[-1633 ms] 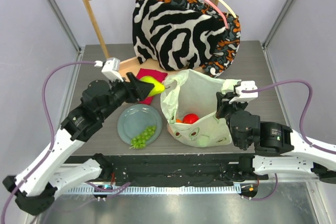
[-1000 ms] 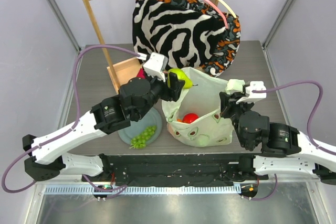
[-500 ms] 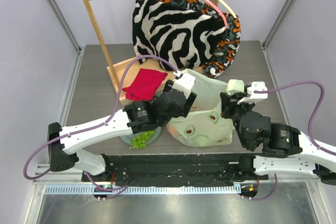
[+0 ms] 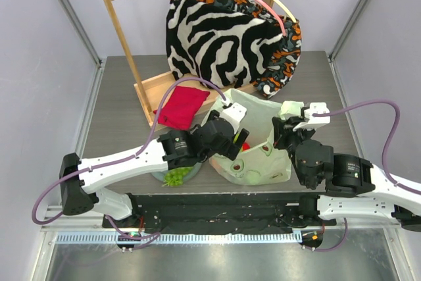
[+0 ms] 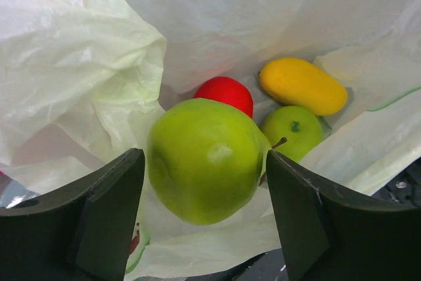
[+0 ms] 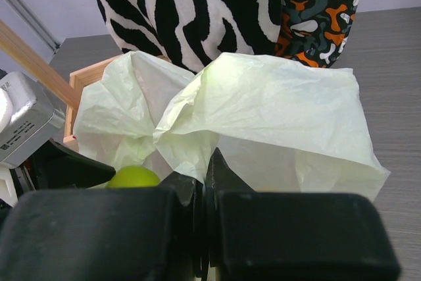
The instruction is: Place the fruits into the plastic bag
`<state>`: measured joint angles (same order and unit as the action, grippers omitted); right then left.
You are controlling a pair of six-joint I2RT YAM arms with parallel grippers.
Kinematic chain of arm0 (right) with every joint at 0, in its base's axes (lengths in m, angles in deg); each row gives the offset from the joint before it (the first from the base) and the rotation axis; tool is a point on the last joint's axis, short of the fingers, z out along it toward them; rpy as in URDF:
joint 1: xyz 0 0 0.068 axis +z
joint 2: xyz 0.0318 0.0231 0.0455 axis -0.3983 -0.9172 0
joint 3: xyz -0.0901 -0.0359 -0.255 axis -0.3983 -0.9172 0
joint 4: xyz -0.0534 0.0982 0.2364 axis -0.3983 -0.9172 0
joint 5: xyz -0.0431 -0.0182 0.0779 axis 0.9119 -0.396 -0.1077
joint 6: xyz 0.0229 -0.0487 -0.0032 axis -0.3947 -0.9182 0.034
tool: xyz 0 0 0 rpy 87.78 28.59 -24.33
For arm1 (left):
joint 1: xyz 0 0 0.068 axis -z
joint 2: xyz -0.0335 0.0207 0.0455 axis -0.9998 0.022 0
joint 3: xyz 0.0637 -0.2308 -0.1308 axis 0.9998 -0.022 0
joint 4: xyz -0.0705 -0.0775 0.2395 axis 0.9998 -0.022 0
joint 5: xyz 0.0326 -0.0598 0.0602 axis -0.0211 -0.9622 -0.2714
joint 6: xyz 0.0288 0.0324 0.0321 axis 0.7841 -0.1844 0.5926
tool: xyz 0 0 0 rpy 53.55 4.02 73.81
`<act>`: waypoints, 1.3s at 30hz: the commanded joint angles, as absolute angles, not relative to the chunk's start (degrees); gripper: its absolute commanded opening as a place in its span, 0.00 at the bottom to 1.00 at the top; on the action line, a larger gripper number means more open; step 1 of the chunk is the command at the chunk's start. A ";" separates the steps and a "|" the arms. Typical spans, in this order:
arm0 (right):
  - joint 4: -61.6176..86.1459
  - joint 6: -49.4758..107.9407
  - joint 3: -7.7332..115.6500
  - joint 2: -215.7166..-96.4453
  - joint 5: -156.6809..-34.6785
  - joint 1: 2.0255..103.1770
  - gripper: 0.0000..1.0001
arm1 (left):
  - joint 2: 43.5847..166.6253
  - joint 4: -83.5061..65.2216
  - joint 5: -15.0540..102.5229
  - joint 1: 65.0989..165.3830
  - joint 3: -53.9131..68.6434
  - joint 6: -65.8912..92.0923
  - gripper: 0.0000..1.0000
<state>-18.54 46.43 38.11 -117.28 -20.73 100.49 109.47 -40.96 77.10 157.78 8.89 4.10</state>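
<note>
The green pear (image 5: 205, 162) fills the gap between my wide left jaws; gripped or loose, I cannot tell. My right jaws pinch the plastic bag (image 6: 283, 110).

My left arm (image 4: 122, 162) and right arm (image 4: 378, 185) are white shells with bulky black joints, each trailing a looping purple cable (image 4: 368, 102) to a white camera block (image 4: 230, 115) at the wrist, and my left tool (image 5: 207, 182) ends in thick matte-black wedge fingers (image 5: 99, 222).

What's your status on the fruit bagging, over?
Left gripper inside bag, pear between its jaws, grip unclear. Right gripper shut on bag rim. Red apple, mango, green apple bagged; grapes outside. Nothing blocking.
</note>
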 commanded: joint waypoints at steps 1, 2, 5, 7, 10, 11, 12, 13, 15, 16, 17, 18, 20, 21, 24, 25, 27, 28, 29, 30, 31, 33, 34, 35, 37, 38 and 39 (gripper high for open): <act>-17.46 47.91 38.44 -117.28 -20.36 100.47 0.01 | 109.06 -38.49 75.37 157.65 9.03 3.23 0.81; -17.55 47.91 38.35 -117.28 -20.36 100.47 0.01 | 108.98 -38.58 75.46 157.65 9.11 3.23 0.84; -17.55 47.99 38.44 -117.36 -20.28 100.47 0.01 | 108.89 -38.41 75.73 157.65 9.20 3.23 0.90; -17.55 47.91 38.62 -117.71 -20.36 100.38 0.01 | 108.71 -38.32 75.81 157.65 9.29 3.32 0.92; -17.55 47.91 38.62 -117.98 -20.36 100.47 0.01 | 107.92 -37.79 76.25 157.65 9.11 3.59 0.93; -17.55 47.91 38.70 -117.98 -20.36 100.47 0.01 | 107.49 -37.27 77.04 157.65 8.42 3.67 0.92; -17.55 47.91 38.62 -117.98 -20.36 100.47 0.01 | 105.92 -35.43 77.39 157.65 7.45 3.85 0.92; -17.46 47.99 38.70 -117.98 -20.36 100.55 0.01 | 104.94 -34.11 77.57 157.65 6.57 4.72 0.92; -17.46 47.99 38.62 -117.98 -20.36 100.47 0.01 | 100.22 -29.04 76.35 157.65 2.45 5.69 0.92; -17.46 47.99 38.62 -117.89 -20.36 100.38 0.01 | 98.19 -27.00 75.38 157.65 0.95 7.00 0.92; -17.55 47.99 38.53 -117.89 -20.28 100.38 0.01 | 96.25 -25.15 73.98 157.65 -0.71 7.88 0.93; -17.55 47.99 38.53 -117.80 -20.19 100.38 0.01 | 94.41 -22.44 71.71 157.65 -3.17 8.59 0.93; -17.46 47.99 38.53 -117.98 -20.10 100.47 0.01 | 89.04 -20.92 70.63 157.56 -5.12 9.82 0.94; -17.55 47.99 38.53 -118.07 -20.19 100.38 0.01 | 87.20 -20.74 70.72 157.47 -6.43 10.09 0.94; -17.55 48.17 38.53 -118.59 -20.19 100.47 0.01 | 81.48 -22.40 70.98 157.12 -8.72 11.93 0.95; -17.46 48.17 38.62 -118.85 -20.27 100.47 0.01 | 78.51 -23.02 72.72 157.03 -9.34 12.11 0.95; -17.46 48.08 38.88 -119.21 -20.45 100.47 0.01 | 75.51 -25.21 75.10 156.51 -11.09 11.94 0.96; -17.46 48.17 38.88 -119.30 -20.62 100.47 0.01 | 71.49 -25.74 77.63 156.33 -13.45 11.76 0.96; -17.55 48.08 38.88 -119.38 -20.71 100.47 0.01 | 69.53 -26.27 79.05 155.55 -14.61 10.80 0.97; -17.55 48.08 38.97 -119.30 -20.71 100.47 0.01 | 67.16 -27.67 80.37 155.10 -15.58 10.18 0.98; -17.38 48.08 38.88 -119.38 -20.45 100.38 0.01 | 65.05 -28.73 83.26 154.75 -17.24 9.57 0.99; -17.37 48.08 39.06 -119.65 -20.36 100.38 0.01 | 59.69 -34.32 87.22 154.22 -17.96 5.99 1.00; -17.29 48.17 39.06 -119.74 -20.45 100.47 0.01 | 58.45 -36.97 90.89 154.22 -18.13 4.22 1.00; -17.20 48.17 39.06 -119.82 -20.54 100.47 0.01 | 56.26 -42.39 92.67 154.22 -18.22 2.37 1.00; -16.85 48.17 39.06 -120.53 -20.71 100.47 0.01 | 54.84 -47.26 94.44 154.22 -18.83 -4.65 1.00; -16.76 48.08 39.14 -120.96 -20.80 100.47 0.01 | 54.40 -51.54 95.40 154.22 -19.62 -7.37 1.00; -16.32 47.99 39.14 -121.58 -20.98 100.47 0.01 | 54.83 -53.41 95.59 154.22 -20.06 -11.84 1.00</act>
<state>-18.49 46.65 38.11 -120.12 -21.32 100.49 55.17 -40.35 88.18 154.37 -18.39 2.07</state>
